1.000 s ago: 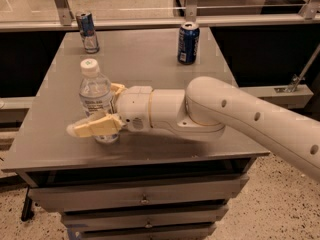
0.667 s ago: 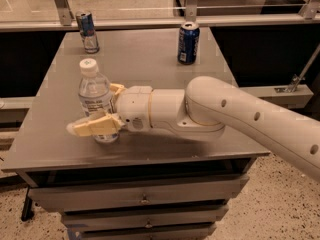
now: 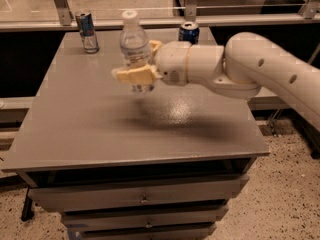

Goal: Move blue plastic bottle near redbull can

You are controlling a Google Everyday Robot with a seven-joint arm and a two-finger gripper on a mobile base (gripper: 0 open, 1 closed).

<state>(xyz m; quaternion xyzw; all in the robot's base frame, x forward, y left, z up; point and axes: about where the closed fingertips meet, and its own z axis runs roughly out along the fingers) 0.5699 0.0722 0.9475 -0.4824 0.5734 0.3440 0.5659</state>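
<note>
The blue plastic bottle [image 3: 134,46] is clear with a white cap and stands upright in my gripper [image 3: 140,63]. The gripper is shut on the bottle's lower half, with one cream finger [image 3: 131,75] across its front and the other behind it. The bottle hangs above the grey table [image 3: 75,129], over its middle back part, and a shadow lies on the table below it. The redbull can [image 3: 87,31] is slim, silver and blue. It stands at the table's back left, to the left of the bottle and apart from it.
A wider dark blue can [image 3: 188,32] stands at the back edge, partly hidden behind my white arm [image 3: 240,66]. A rail and glass panels run behind the table. Drawers [image 3: 142,199] sit under the tabletop. Speckled floor lies to the right.
The gripper has lifted the bottle off the table's front left and carried it up and toward the back, closer to the redbull can.
</note>
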